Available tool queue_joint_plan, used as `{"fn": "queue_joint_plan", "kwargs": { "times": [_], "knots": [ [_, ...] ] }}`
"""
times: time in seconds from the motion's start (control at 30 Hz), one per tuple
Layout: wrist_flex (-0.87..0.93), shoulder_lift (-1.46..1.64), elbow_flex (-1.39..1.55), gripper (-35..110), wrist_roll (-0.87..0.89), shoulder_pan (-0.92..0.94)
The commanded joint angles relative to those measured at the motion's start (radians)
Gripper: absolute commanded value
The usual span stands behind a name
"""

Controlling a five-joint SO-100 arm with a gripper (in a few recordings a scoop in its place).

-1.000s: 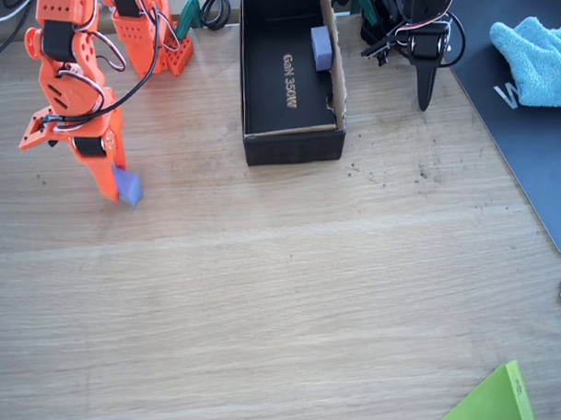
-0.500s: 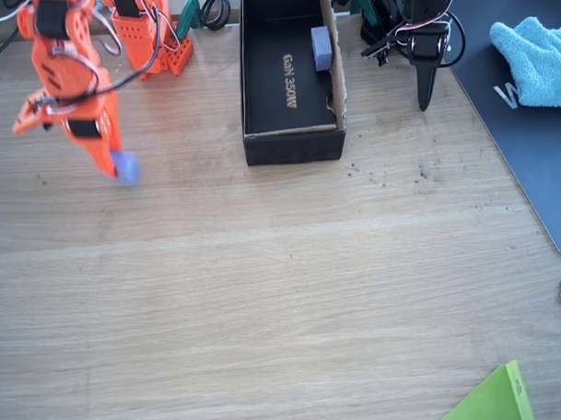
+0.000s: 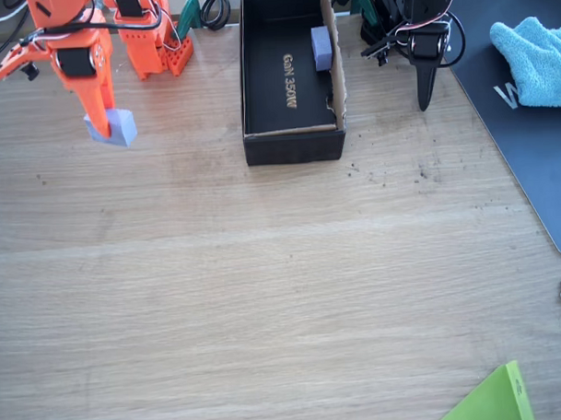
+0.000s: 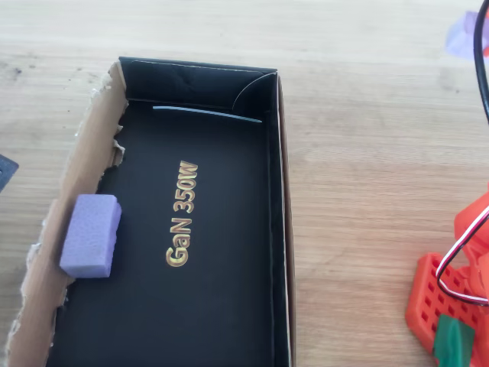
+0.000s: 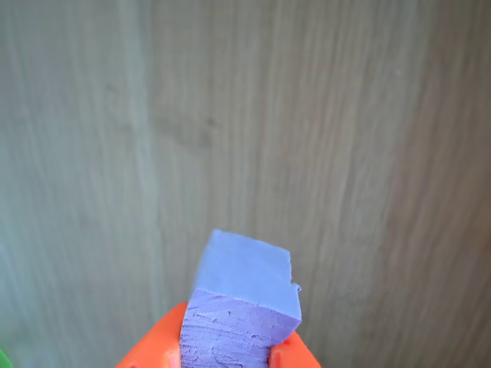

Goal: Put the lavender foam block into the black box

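Since a second ago your arm has lifted the lavender foam block [image 3: 113, 128] off the table.
Your gripper [image 3: 105, 124] is clamped on it, well left of the black box [image 3: 293, 145]; carrying over and releasing remain. A paler block [image 4: 91, 235] already sits inside.

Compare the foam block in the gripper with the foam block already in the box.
The held lavender foam block hangs above the table, pinched by the orange gripper; the paler block lies flat in the black box against its torn wall. The held one looks bluer. Both are small, plain foam bricks.
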Motion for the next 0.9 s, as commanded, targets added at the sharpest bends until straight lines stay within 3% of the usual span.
{"fn": "queue_joint_plan", "kwargs": {
  "times": [0.0, 0.2, 0.63, 0.87],
  "knots": [
    [-0.009, 0.075, 0.006, 0, 0.023, -0.058],
    [0.011, 0.15, 0.021, 0, 0.052, -0.227],
    [0.0, 0.275, 0.078, 0, 0.403, -0.807],
    [-0.091, 0.236, 0.06, 0, 0.328, -1.015]
  ]
}}
